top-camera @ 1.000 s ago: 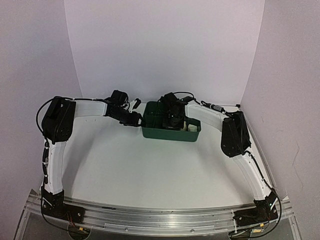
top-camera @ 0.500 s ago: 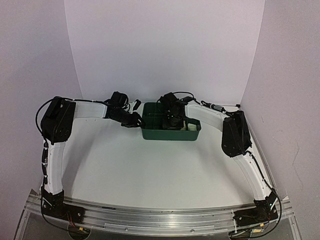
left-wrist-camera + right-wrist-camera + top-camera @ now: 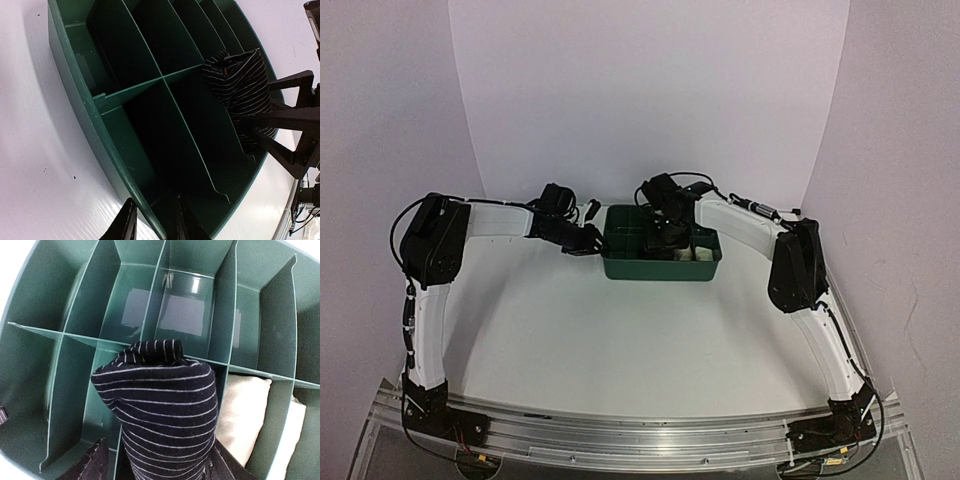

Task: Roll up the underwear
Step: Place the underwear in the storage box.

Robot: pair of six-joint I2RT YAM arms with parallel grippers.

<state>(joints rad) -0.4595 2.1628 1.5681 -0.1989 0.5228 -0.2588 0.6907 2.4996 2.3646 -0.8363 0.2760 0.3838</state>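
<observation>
a: while the left end effector [image 3: 153, 201] sits pinched on the left wall of the green tray [image 3: 655, 268], steadying it on the counter [image 3: 620, 340], what's different on the right?
b: its fingers have spread. a second ago they were closer together around the striped roll [image 3: 160, 410]. now the right end effector [image 3: 159, 446] stands apart on either side of it and has lifted a little.
a: so the roll is let go?
b: looks so. it stands in a middle compartment, poking above the dividers [image 3: 165, 356], with two cream rolls [image 3: 245, 410] in the compartments just beside it.
a: rolling about done, then?
b: i'd judge so, if those three are all. what's in the way is the fingers themselves: they flank the roll closely, so a skewed retreat could drag it back out. beyond it there are only more dividers.
</observation>
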